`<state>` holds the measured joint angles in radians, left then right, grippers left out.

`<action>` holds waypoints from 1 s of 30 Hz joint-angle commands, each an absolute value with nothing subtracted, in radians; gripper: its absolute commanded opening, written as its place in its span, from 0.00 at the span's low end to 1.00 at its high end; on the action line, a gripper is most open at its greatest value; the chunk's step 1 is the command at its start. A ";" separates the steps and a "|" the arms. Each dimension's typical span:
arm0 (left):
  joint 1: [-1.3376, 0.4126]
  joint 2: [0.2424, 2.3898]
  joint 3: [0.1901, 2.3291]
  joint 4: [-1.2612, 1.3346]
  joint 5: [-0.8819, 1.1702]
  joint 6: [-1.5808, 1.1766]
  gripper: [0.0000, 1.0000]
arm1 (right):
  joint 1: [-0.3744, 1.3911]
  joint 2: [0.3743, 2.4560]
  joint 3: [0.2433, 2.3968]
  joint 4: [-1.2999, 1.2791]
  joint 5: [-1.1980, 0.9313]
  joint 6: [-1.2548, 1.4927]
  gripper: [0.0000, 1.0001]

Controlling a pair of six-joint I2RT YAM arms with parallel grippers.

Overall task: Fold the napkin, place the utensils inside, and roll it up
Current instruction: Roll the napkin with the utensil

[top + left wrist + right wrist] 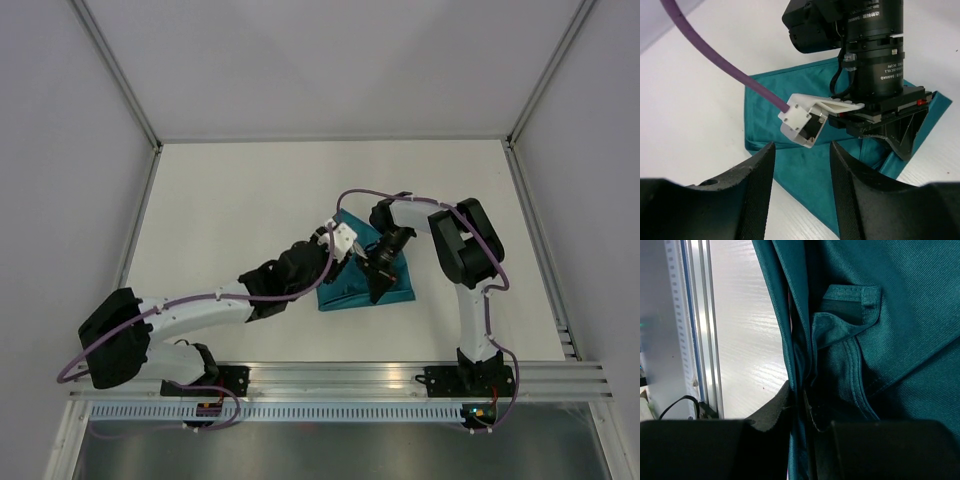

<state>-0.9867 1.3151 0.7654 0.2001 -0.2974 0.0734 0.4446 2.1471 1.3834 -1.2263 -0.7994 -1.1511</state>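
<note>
The teal napkin (352, 290) lies bunched and folded near the middle of the table, between both arms. My right gripper (380, 283) points down onto it. In the right wrist view this gripper (802, 402) is shut on a gathered fold of the napkin (900, 315), with a hemmed corner curling just beyond the fingers. My left gripper (328, 262) reaches in from the left. It (801, 150) stands open with nothing between its fingers, well up over the napkin's (810, 170) near edge, in front of the right arm's wrist. The utensils are out of view.
The white table (250, 200) stretches left and behind the napkin. A metal rail (340, 378) runs along the near edge and shows in the right wrist view as the rail (700, 340). White enclosure walls stand on three sides. The right arm's purple cable (715, 55) crosses over the cloth.
</note>
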 commanded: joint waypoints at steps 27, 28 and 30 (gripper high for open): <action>-1.364 1.709 0.778 0.417 -0.407 0.390 0.58 | 0.428 2.249 1.373 -1.118 -0.638 -1.146 0.20; -1.364 1.716 0.778 0.419 -0.403 0.391 0.58 | 0.428 2.253 1.374 -1.118 -0.638 -1.144 0.20; -1.362 1.733 0.776 0.429 -0.388 0.390 0.59 | 0.426 2.255 1.379 -1.123 -0.638 -1.144 0.20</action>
